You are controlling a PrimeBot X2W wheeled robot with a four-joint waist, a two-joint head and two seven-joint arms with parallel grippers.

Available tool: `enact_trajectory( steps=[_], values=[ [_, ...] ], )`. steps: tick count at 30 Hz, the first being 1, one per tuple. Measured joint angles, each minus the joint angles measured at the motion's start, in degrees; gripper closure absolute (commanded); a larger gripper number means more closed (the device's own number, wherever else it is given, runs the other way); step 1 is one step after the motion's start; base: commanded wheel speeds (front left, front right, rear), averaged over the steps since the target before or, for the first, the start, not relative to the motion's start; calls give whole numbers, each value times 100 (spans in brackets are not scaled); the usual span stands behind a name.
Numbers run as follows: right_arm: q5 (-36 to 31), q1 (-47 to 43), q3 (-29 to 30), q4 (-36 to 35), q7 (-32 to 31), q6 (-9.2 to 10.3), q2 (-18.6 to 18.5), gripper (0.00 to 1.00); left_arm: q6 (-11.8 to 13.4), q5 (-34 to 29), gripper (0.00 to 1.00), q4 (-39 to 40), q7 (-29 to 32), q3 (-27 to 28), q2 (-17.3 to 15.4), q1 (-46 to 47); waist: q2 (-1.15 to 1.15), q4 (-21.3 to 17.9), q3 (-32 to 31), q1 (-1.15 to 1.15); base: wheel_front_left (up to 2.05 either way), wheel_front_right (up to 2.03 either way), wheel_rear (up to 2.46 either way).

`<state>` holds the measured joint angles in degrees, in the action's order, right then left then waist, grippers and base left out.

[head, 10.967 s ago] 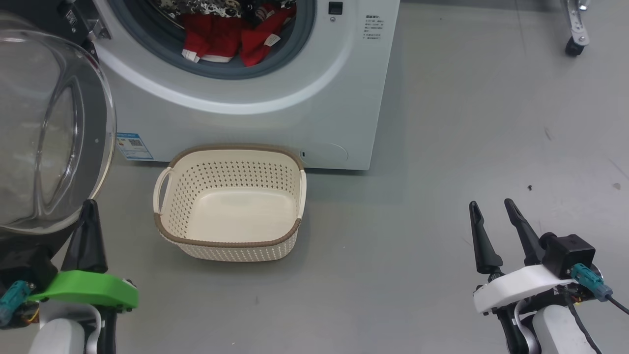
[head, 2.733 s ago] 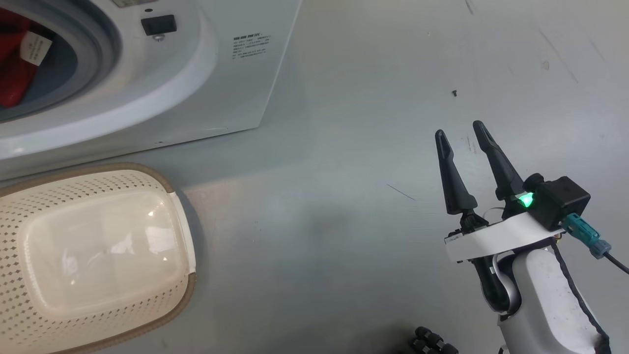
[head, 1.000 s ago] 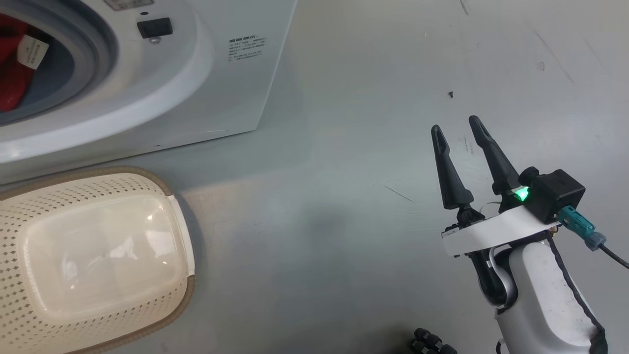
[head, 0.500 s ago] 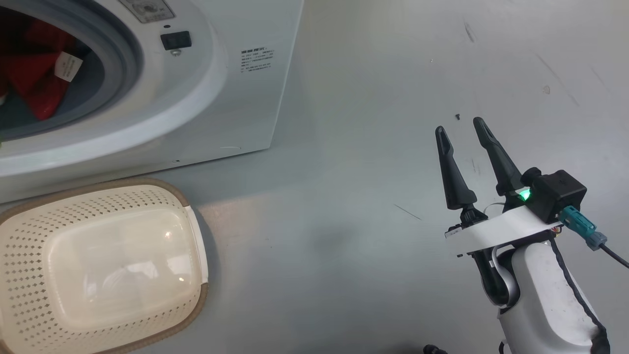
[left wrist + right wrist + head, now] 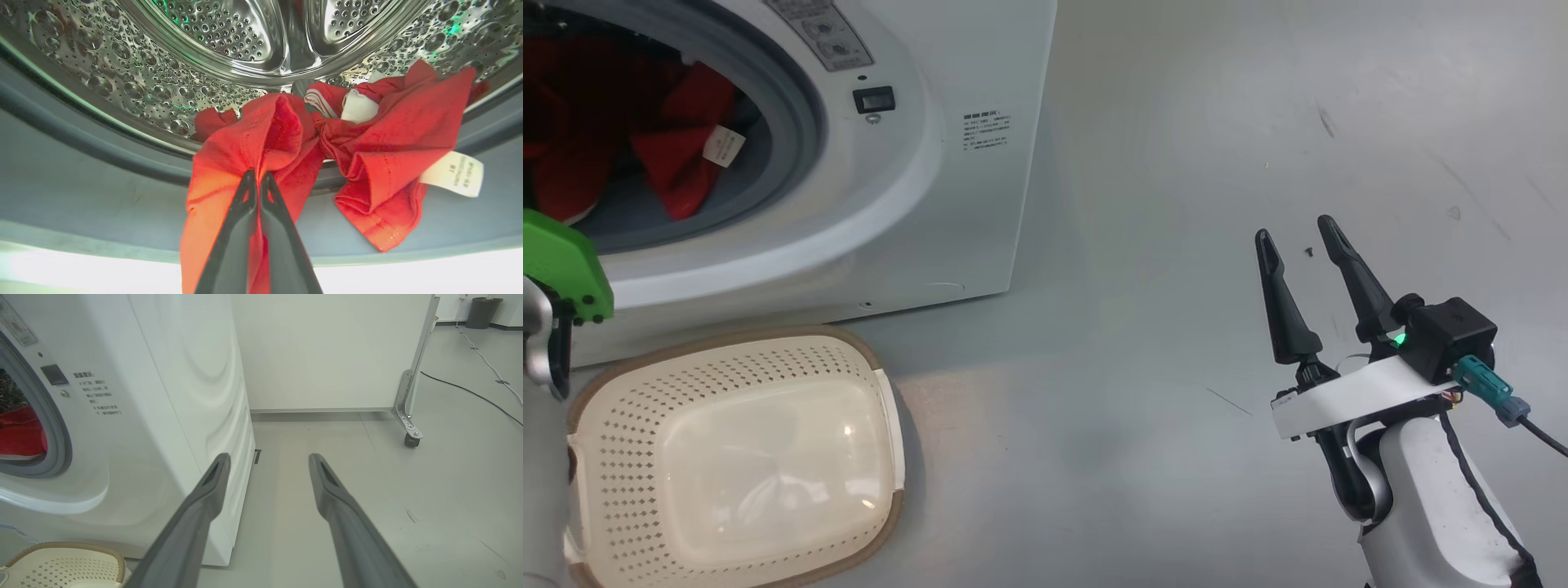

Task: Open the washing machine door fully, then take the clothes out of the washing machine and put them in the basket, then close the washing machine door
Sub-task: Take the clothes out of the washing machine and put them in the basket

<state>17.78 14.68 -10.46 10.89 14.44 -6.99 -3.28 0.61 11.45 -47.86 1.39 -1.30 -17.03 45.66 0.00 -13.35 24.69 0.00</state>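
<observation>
the washing machine, a white front loader, is seen at the upper left of the head view with its drum mouth uncovered, and it is stood on a grey floor. the basket is set on the floor just in front of the machine, below the opening, with its bare cream bottom shown. the clothes, red with white trim, are heaped at the lip of the steel drum and draped over the grey gasket. the left gripper is placed at the opening, and its fingers are pressed together on a fold of the red fabric. the right gripper is held above the floor, well to the right of the machine, with its fingers spread wide and empty. a white care label is seen hanging from the clothes.
</observation>
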Motion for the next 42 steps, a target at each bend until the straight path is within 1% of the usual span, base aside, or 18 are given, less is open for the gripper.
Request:
enact_trajectory(
  steps=[7, 13, 16, 21, 28, 30, 34, 42],
  values=[
    [-22, -151, 36, 70, 0, 0, -35, 0, -91, 71, 100, -38, -469, 29, 76, -391, 0, 152, -364, 0, 0, 0, 0],
    [-22, -371, 115, 102, 0, 0, -63, 0, -152, 126, 100, -29, -805, 0, 254, -654, 0, 293, -658, 0, 0, 0, 0],
    [-22, -468, 119, 111, 0, 0, -83, 0, -243, 154, 100, 24, -1035, -35, 388, -821, 0, 421, -813, 0, 0, 0, 0],
    [-22, -495, 92, 123, 0, 0, -82, 0, -250, 171, 100, 96, -1339, -14, 423, -1059, 0, 561, -1006, 0, 0, 0, 0],
    [-22, -717, 105, 169, 0, 0, -85, 0, -302, 209, 100, 309, -1466, 1, 516, -1358, 0, 703, -1285, 0, 0, 0, 0],
    [-22, -759, 108, 178, 0, 0, -89, 0, -346, 209, 100, 423, -1512, -1, 523, -1445, 0, 739, -1358, 0, 0, 0, 0],
    [-22, -838, 110, 191, 0, 0, -119, 0, -352, 210, 100, 690, -1566, -2, 573, -1579, 0, 807, -1491, 0, 0, 0, 0],
    [-22, -944, 90, 193, -1, 0, -126, 0, -352, 313, 100, 1329, -1578, 45, 842, -1994, 0, 888, -1722, 0, 0, 0, 0]
  ],
)
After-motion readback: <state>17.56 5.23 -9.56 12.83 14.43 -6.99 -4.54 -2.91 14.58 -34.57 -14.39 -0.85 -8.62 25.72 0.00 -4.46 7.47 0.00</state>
